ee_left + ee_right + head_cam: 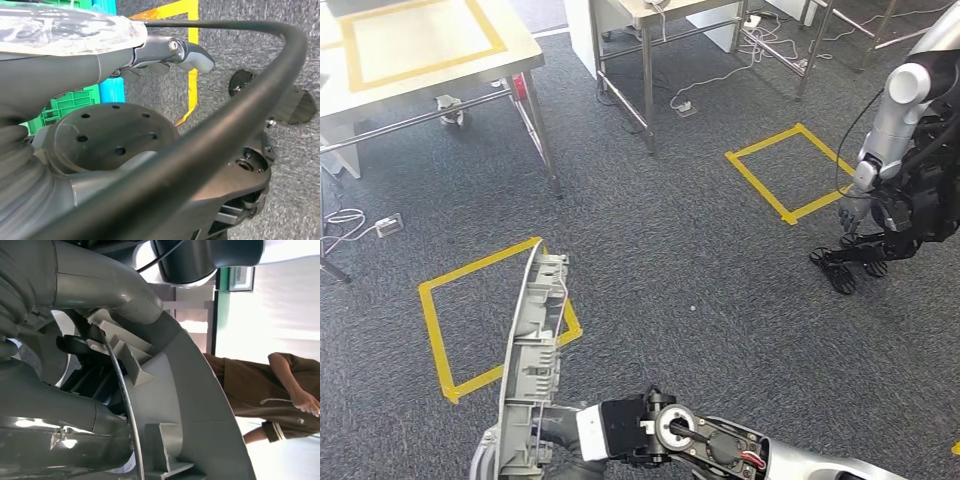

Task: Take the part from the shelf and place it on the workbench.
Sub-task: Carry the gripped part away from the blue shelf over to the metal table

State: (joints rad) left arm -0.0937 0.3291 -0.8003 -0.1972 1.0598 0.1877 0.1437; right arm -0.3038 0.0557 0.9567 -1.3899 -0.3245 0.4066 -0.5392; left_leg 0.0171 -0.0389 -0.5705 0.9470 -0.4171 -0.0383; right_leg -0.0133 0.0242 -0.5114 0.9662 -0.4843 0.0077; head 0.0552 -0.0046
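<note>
Gripping the long, curved grey plastic part (533, 360) with ribs at 6 o'clock, right hand (554, 432) is holding tight. Left hand (188, 55) is hanging with nothing in it, fingers apart.

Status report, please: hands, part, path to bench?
Right hand grips part, upright. Left hand hangs open, holds nothing. Workbench ahead left, part not yet on it.

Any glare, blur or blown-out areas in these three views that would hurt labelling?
Head view: even light, sharp; the grey part in the right hand reads clearly. Left wrist view: a black cable and dark housing sit close and soft, with glare on clear plastic. Right wrist view: background blown out white behind a person; the part is close and shaded.
</note>
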